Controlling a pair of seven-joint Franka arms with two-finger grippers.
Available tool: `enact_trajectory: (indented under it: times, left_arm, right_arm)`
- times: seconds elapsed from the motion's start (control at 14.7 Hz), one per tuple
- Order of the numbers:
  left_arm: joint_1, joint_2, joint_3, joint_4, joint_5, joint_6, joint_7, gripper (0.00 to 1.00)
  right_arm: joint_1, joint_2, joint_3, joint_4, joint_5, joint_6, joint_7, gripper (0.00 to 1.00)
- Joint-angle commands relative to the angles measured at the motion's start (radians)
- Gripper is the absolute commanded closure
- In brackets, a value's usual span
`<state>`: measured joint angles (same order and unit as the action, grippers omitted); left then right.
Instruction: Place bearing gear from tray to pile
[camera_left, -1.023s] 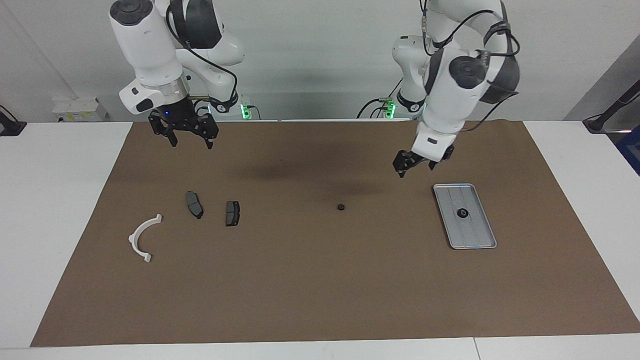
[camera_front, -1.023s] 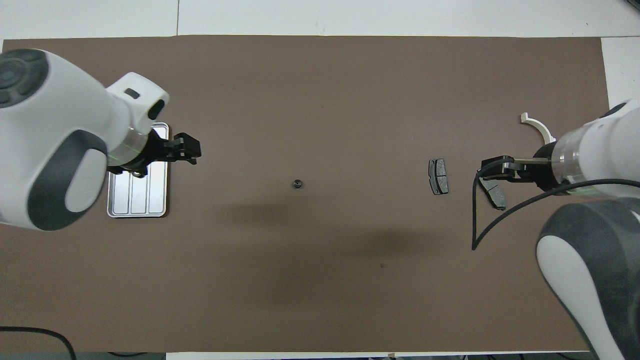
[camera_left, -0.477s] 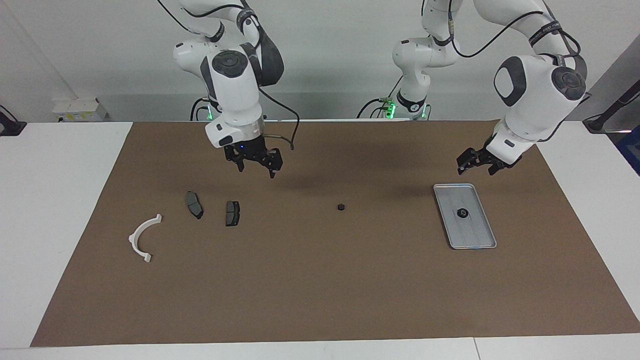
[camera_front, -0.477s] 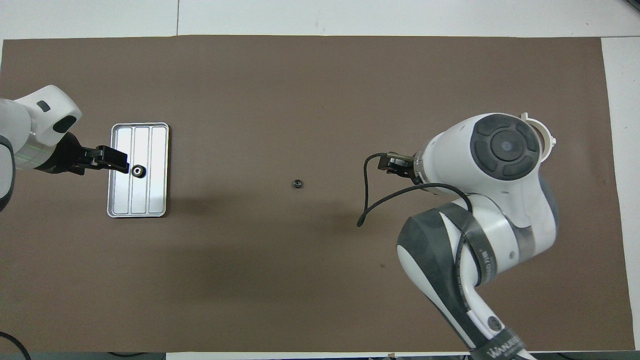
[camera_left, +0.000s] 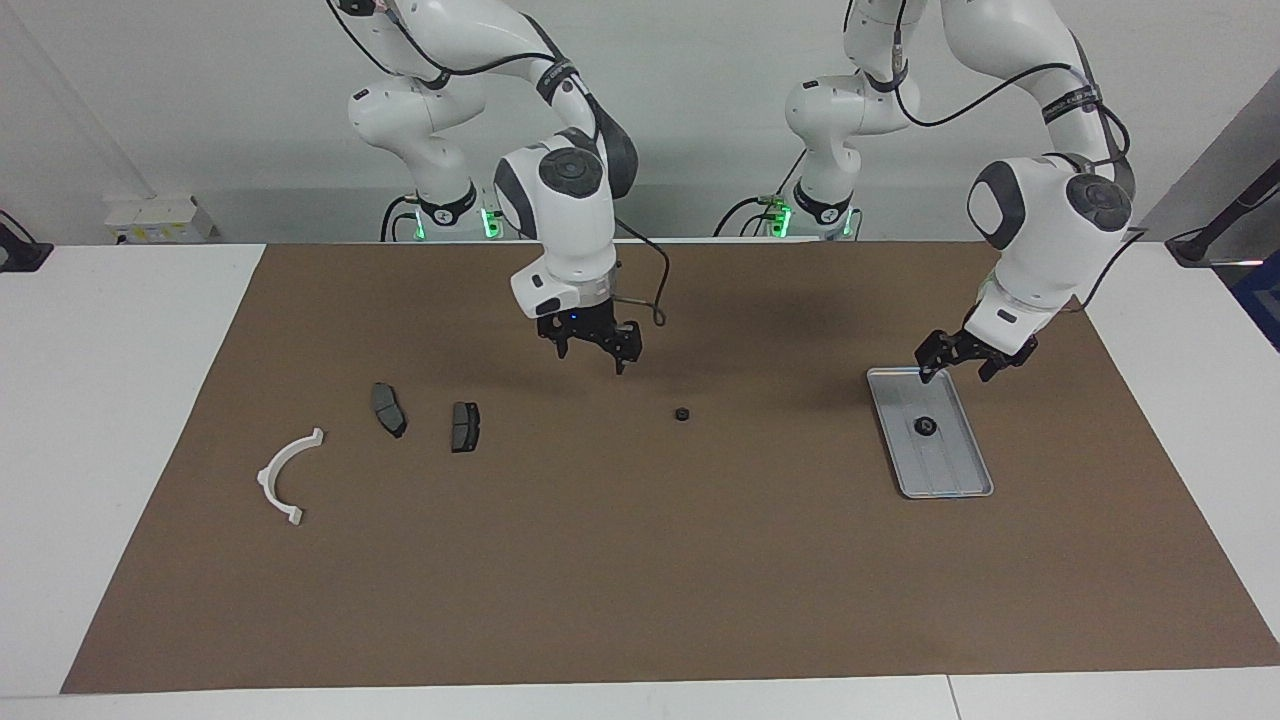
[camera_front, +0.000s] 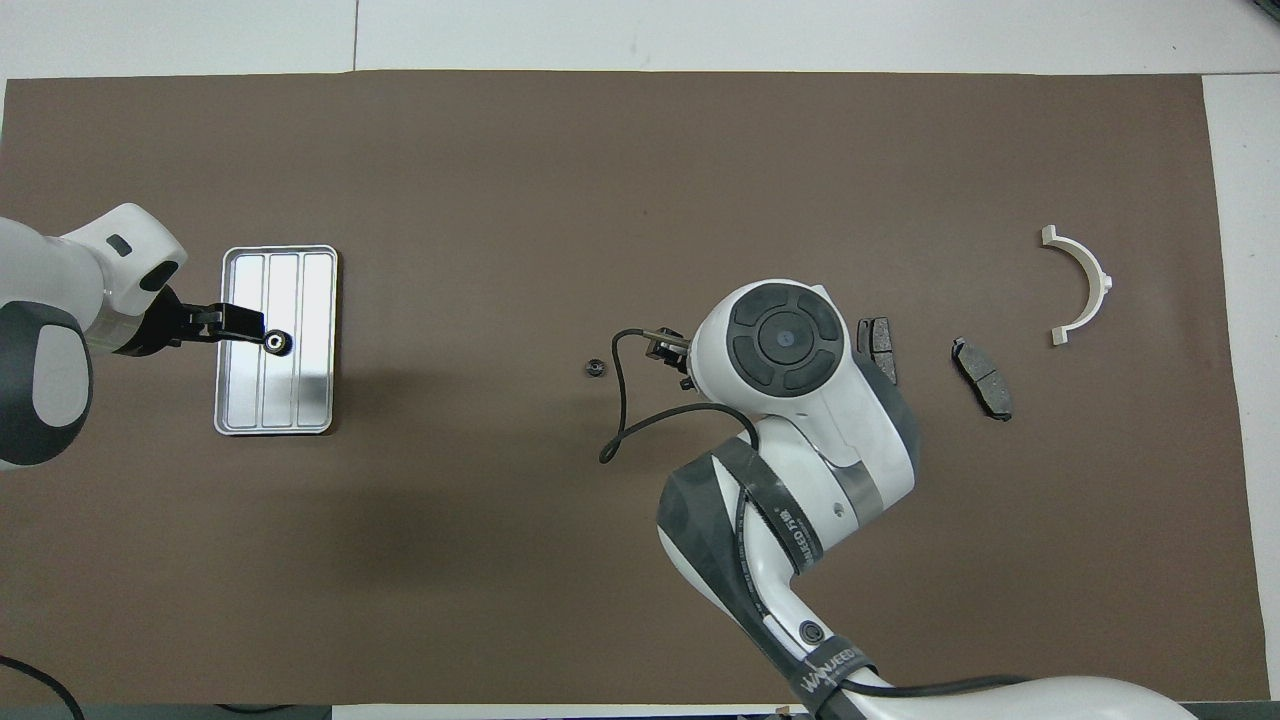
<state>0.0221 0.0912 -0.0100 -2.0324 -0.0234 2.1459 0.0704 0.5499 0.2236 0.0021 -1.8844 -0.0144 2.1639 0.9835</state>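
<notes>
Brown paper (camera_left: 640, 560) covers the middle of the white table (camera_left: 110, 400), and everything lies on it. Toward the left arm's end sits the tray (camera_left: 955, 470), silver-grey metal with a raised rim and ridges along its length; its long axis runs from the robots' edge out toward the table's farther edge, slightly slanted in the facing view. On its middle ridges rests the bearing gear (camera_left: 925, 426), a small dark ring lying flat with its hole facing up. A second small dark ring (camera_left: 682, 413) lies alone on the paper near the table's middle, well apart from the tray.

Toward the right arm's end is the pile: two dark grey brake pads (camera_left: 388, 409) (camera_left: 465, 426) side by side but not touching, and farther from the robots, a white curved arc (camera_left: 287, 476) with its open side facing the left arm's end of the table.

The left gripper (camera_left: 962, 360) hangs over the tray's middle, fingers apart and holding nothing, clear of the gear. The right gripper (camera_left: 594, 347) hangs above bare paper between the pads and the lone ring, its fingers also apart and empty. Nothing lies between the tray and the pile except that lone ring.
</notes>
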Motion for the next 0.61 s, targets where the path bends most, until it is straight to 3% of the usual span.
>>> enact_trajectory:
  times: [0.0, 0.27, 0.55]
  left_arm:
    - [0.018, 0.056, -0.008, -0.012, 0.016, 0.087, 0.011, 0.00]
    - [0.016, 0.119, -0.010, -0.032, 0.016, 0.170, 0.005, 0.00]
    - [0.012, 0.157, -0.008, -0.074, 0.016, 0.261, 0.000, 0.00]
  right_arm:
    - [0.022, 0.057, -0.005, 0.080, -0.015, 0.002, 0.047, 0.00]
    - [0.067, 0.114, -0.005, 0.145, -0.015, -0.012, 0.052, 0.00]
    - [0.134, 0.270, -0.007, 0.318, -0.088, -0.071, 0.200, 0.00]
